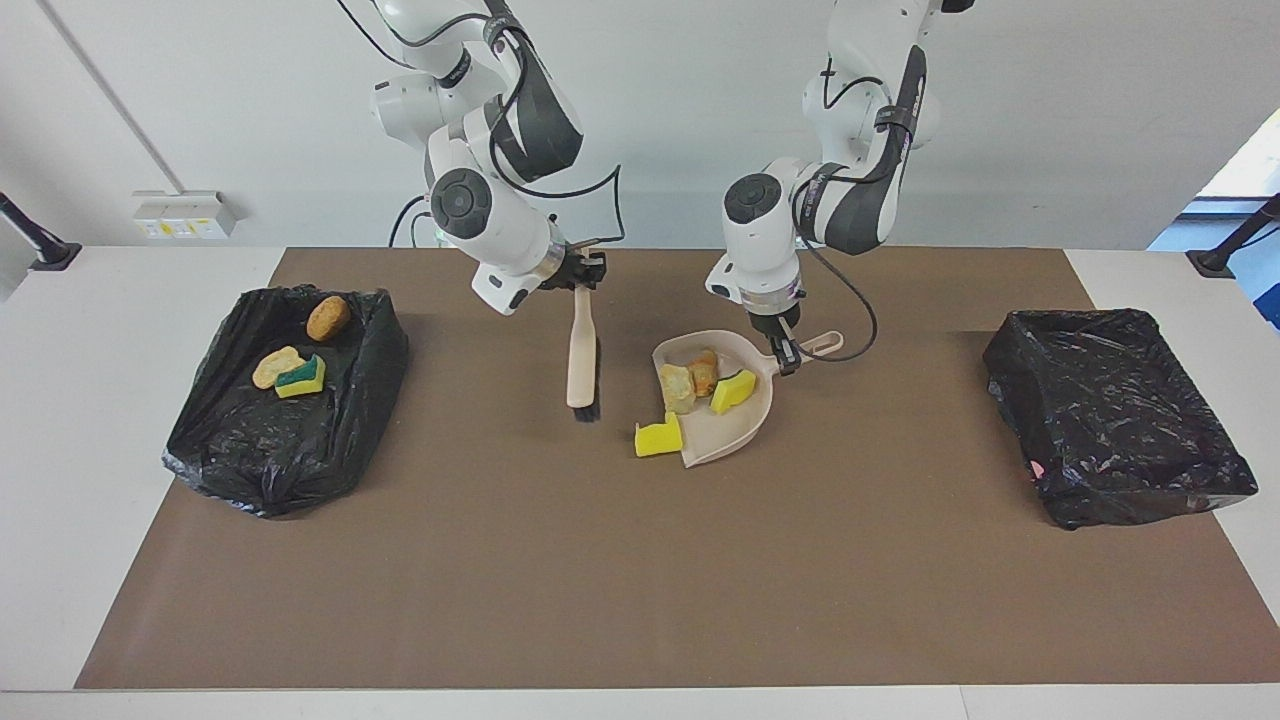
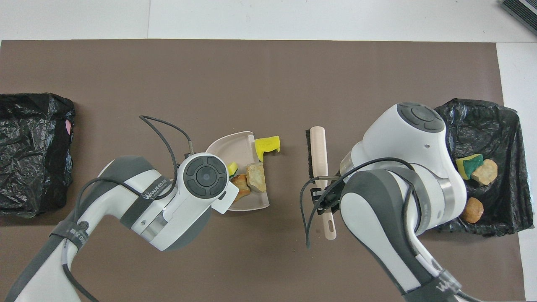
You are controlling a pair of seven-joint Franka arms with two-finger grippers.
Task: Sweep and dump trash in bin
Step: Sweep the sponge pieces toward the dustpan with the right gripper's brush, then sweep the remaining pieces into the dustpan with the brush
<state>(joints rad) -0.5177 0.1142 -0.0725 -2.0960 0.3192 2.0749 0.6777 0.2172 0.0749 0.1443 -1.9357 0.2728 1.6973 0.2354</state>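
Facing view: right gripper clamped on beige brush, lifted at nine o'clock of beige plastic dustpan; left gripper gripping dustpan's handle. Overhead view: tan lumps inside dustpan, yellow sponge scrap at its lip, two o'clock.

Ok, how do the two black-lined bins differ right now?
The bin at the right arm's end holds trash: a brown lump, a tan lump and a green-and-yellow sponge scrap. The bin at the left arm's end shows no trash inside. The first one's liner sags and bunches at the corner farthest from the robots; the second keeps a squarer, boxier outline. Both are shallow, lined with black plastic, and sit on the brown mat.
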